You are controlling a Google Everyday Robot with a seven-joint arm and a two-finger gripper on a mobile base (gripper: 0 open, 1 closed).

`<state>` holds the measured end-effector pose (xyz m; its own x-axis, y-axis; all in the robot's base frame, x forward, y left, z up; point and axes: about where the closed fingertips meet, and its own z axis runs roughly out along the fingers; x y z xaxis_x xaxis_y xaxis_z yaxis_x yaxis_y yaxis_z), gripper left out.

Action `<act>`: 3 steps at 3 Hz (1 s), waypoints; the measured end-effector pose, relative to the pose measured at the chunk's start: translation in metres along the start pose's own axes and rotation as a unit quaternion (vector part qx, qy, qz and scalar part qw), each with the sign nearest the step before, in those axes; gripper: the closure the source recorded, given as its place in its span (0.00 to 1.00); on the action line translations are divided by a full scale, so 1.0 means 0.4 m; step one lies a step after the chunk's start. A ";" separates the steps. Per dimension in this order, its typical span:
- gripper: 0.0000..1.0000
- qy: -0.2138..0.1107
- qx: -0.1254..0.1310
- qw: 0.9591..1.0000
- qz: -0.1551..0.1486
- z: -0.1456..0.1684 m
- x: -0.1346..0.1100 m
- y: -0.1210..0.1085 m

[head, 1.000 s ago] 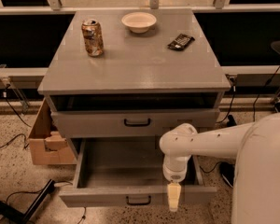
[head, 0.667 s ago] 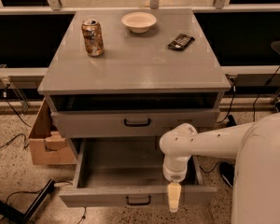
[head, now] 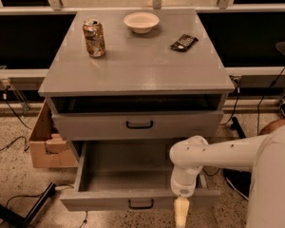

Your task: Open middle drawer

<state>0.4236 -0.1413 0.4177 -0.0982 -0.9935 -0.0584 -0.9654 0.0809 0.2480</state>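
The gripper (head: 180, 213) hangs at six o'clock, jaws wide open, before the pulled-out bottom drawer (head: 104, 201) — the middle drawer (head: 92, 126) lies toward eleven o'clock of it.

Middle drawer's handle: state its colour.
Black: the small bar handle on the grey wooden middle drawer's closed front, camera view; the cream claw hangs beside it.

A dented gold drink can (head: 94, 38), a shallow white bowl (head: 141, 22) and a flat black packet (head: 184, 42) sit apart on the grey wooden cabinet top (head: 133, 72). The lowest grey drawer (head: 104, 201) is pulled out, with the gripper (head: 180, 216) at its front. Left of the cabinet is an open brown cardboard box (head: 43, 144).
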 end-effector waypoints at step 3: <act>0.70 0.022 -0.052 0.998 0.008 -0.043 -0.016 0.298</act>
<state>0.3134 -0.1269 0.4642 -0.1010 -0.9948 -0.0115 -0.9334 0.0908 0.3471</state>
